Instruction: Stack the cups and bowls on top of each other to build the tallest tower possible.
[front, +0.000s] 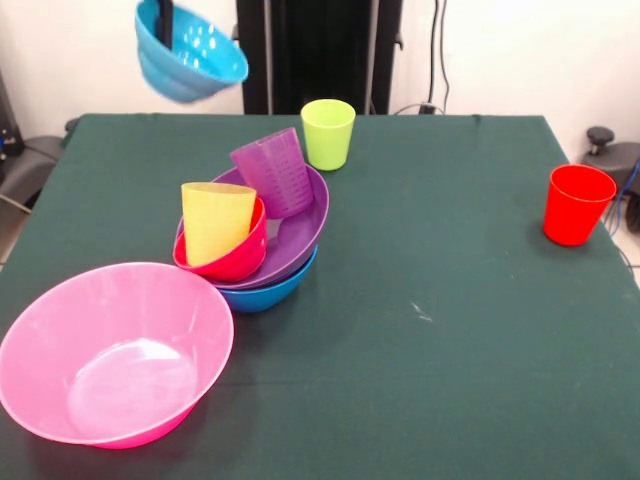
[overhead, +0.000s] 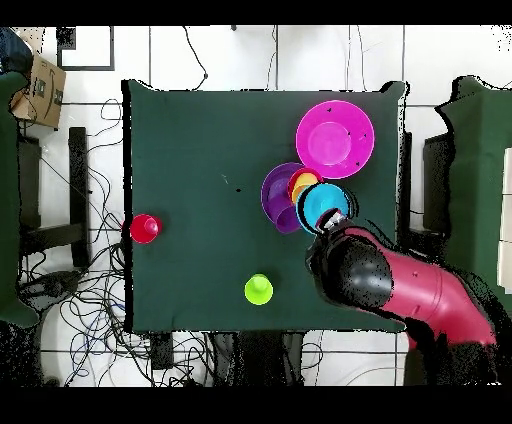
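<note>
My gripper (front: 163, 22) is shut on the rim of a light blue bowl (front: 195, 55), holding it tilted in the air above the table's far left. Below and to the right stands the tower: a medium blue bowl (front: 270, 290) at the base, a large purple bowl (front: 300, 235) in it, then a small red bowl (front: 240, 258) holding a yellow cup (front: 215, 220), with a translucent purple cup (front: 272, 172) leaning beside them. From overhead the held bowl (overhead: 322, 208) overlaps the pile's edge (overhead: 278, 195).
A very large pink bowl (front: 110, 350) sits near the front left corner, close to the tower. A lime green cup (front: 328, 133) stands upright behind the tower. A red cup (front: 577, 204) stands alone near the right edge.
</note>
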